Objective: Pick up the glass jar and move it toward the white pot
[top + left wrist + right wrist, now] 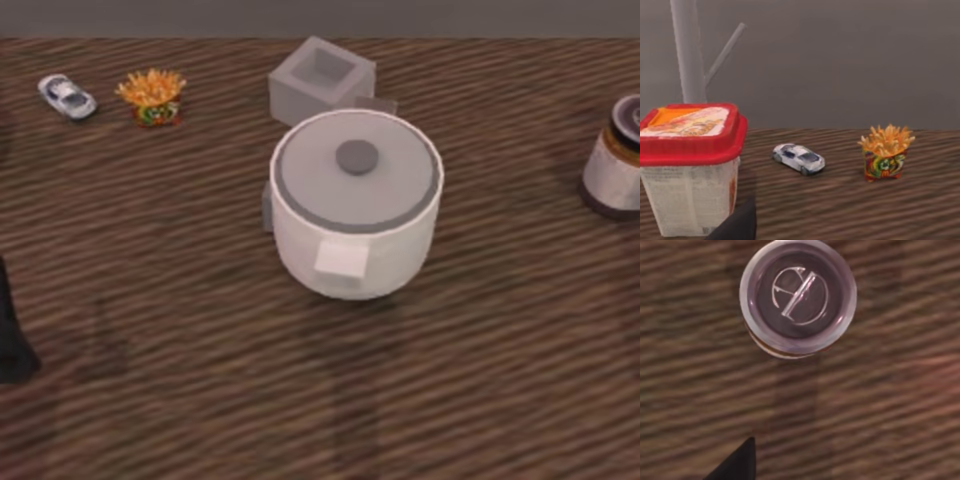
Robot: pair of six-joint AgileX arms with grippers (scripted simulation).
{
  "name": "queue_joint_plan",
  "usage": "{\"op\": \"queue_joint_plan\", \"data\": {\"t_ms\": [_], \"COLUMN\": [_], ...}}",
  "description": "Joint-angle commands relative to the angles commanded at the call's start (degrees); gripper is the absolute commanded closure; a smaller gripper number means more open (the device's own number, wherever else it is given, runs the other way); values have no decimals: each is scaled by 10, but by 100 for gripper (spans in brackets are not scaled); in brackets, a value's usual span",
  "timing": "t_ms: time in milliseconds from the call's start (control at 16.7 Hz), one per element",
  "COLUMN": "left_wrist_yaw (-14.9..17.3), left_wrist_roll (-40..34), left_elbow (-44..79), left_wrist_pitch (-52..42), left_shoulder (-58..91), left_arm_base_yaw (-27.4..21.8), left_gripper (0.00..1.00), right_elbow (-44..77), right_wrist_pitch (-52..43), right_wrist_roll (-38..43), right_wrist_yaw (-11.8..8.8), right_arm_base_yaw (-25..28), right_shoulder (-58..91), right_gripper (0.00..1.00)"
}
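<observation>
The glass jar [617, 160] stands upright at the table's far right edge, whitish with an orange band under a dark lid. The right wrist view looks straight down on its round lid [798, 297]. A dark part of my right gripper [740, 462] shows there, apart from the jar, with nothing held. The right arm is out of the top view. The white pot [355, 205], with grey lid, round knob and a square tab on its side, sits in the middle of the table, well left of the jar. My left arm [12, 340] rests at the left edge.
A grey cube-shaped box [322, 78] stands just behind the pot. A toy car [67, 96] and a carton of fries [152, 97] sit at the back left. A red-lidded tub [690, 165] shows close to the left gripper. Bare wood lies between pot and jar.
</observation>
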Motion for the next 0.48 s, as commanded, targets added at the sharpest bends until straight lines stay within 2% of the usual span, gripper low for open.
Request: {"op": "queue_joint_plan", "data": {"t_ms": [240, 480], "left_wrist_yaw": [0, 0], "left_wrist_roll": [0, 0], "left_elbow": [0, 0], "left_wrist_pitch": [0, 0], "left_shoulder": [0, 0], "left_arm_base_yaw": [0, 0], "left_gripper": [0, 0], "right_elbow": [219, 380], "right_wrist_pitch": [-118, -200], "right_wrist_roll": [-26, -48], "right_wrist_yaw": [-6, -13], "right_arm_base_yaw": [10, 22], "right_shoulder": [212, 374], "right_gripper": [0, 0]}}
